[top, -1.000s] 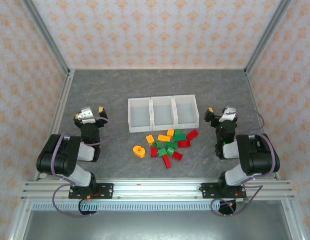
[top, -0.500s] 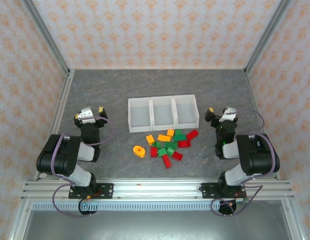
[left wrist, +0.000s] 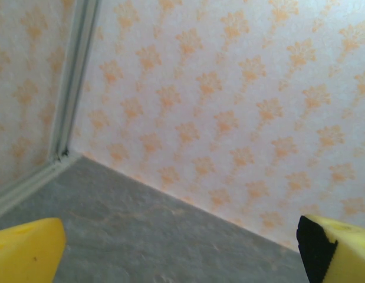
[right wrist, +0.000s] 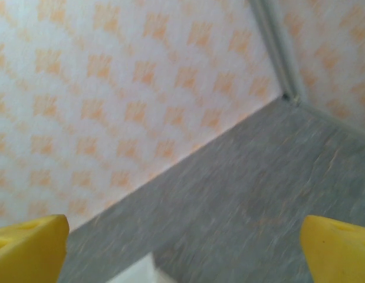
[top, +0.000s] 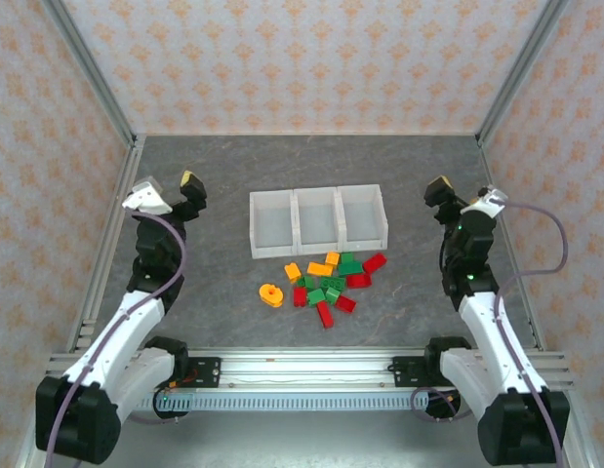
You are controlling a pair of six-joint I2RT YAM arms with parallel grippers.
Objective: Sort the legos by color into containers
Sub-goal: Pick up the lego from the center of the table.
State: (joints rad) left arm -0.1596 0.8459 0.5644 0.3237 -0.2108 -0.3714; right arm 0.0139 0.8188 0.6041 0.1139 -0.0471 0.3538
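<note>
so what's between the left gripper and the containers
Nothing: in the top view the table between the left gripper and the containers is bare.

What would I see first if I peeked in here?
The bright pile of legos, red, green and orange, lies on the grey table just in front of three white containers with nothing in them. A round orange piece sits a little apart at the pile's left. Out to the sides, the left gripper and right gripper are both open.
</note>
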